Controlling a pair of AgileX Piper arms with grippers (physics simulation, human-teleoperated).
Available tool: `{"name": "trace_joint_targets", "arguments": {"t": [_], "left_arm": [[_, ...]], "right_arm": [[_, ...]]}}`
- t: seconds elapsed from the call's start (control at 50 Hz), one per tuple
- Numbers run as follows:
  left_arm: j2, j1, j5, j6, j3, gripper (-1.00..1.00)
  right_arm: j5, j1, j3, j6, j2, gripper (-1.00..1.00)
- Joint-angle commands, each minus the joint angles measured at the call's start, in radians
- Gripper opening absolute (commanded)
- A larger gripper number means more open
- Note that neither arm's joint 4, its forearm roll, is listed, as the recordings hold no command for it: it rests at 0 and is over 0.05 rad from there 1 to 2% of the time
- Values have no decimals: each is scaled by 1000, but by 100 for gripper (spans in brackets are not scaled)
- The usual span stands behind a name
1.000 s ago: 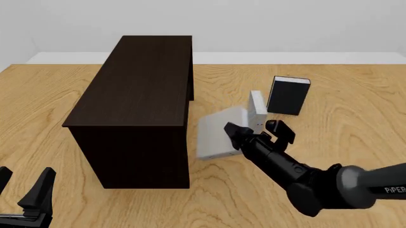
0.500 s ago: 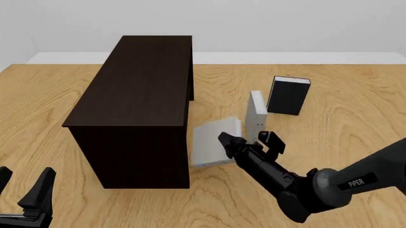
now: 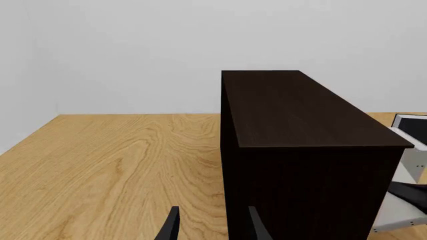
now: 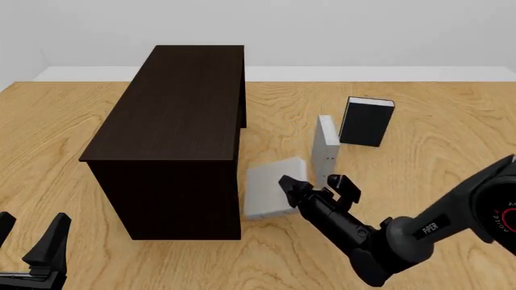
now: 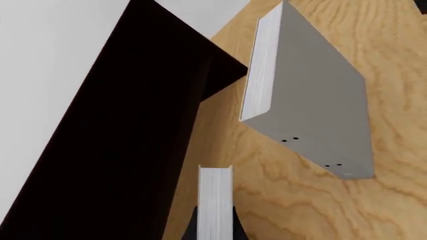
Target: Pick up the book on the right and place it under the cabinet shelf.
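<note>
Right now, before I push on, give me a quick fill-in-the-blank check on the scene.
1. The book in the right gripper is ____ in colour.
2. The black book stands ____ on the table.
3. In the front view, the held book is to the ____ of the cabinet.
4. The left gripper holds ____.
Missing words: grey; upright; right; nothing.

The table (image 4: 451, 139) shows pale, boldly grained wood with a smooth, satin finish. The cabinet shelf (image 4: 173, 115) is very dark wood grain, matt. The book (image 4: 270, 187) has a smooth, matt grey cover; its page edges look like white paper.
</note>
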Motion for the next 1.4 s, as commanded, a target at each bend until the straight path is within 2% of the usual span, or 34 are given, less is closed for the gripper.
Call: {"name": "trace_joint_targets", "arguments": {"t": [0.02, 0.16, 0.18, 0.6, 0.68, 0.92, 1.28, 1.3, 1.4], "left_arm": [[0, 0, 0, 0, 0, 100], [0, 0, 0, 0, 0, 100], [0, 0, 0, 0, 0, 100], [0, 0, 0, 0, 0, 100], [0, 0, 0, 0, 0, 100], [0, 0, 0, 0, 0, 100], [0, 0, 0, 0, 0, 100], [0, 0, 0, 0, 0, 100], [0, 0, 0, 0, 0, 100]], "right_arm": [[-30, -12, -6, 22, 49, -100], [-33, -12, -7, 22, 65, -100], [-26, -15, -10, 17, 67, 100], [-6, -32, -3, -3, 90, 100], [24, -43, 0, -25, 76, 100], [175, -93, -8, -136, 15, 100], [263, -141, 10, -217, -53, 100], [288, -156, 5, -242, -67, 100], [334, -175, 9, -275, -107, 100]]}}
